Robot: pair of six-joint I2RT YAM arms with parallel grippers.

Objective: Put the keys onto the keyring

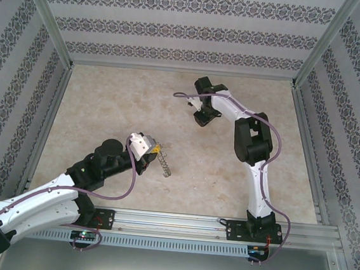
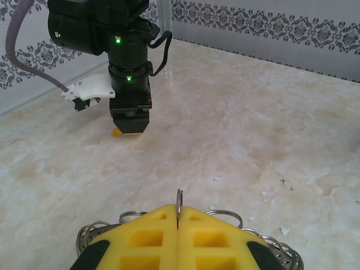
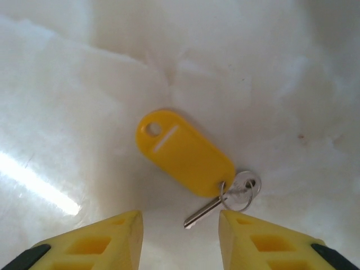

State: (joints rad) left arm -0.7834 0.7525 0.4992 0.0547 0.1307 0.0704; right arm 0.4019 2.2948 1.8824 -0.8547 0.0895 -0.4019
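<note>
Yellow fingers [image 2: 149, 239] of the left gripper [image 2: 178, 211] sit at 6 o'clock in the left wrist view, pressed together on the keyring [image 2: 179, 197]. Its thin grey edge stands upright out of the seam between them, and small silver wire loops fan out to either side below. From above, the left gripper [image 1: 152, 148] lies just toward 8 o'clock of the middle of the table [image 1: 106, 102], and the keyring [image 1: 165, 164] trails from its tip toward 5 o'clock.

Seen from the right wrist, the right gripper [image 3: 180, 222] has its jaws spread with nothing between them. The key [image 3: 205, 212] lies flat on the marble just beyond the gap. Its blade points toward 7 o'clock from a small split ring [image 3: 243, 188], and the yellow tag [image 3: 185, 152] on that ring stretches away toward 10 o'clock. From above, the right gripper [image 1: 204, 118] points down at about 1 o'clock of the table's middle, well apart from the left one.
</note>
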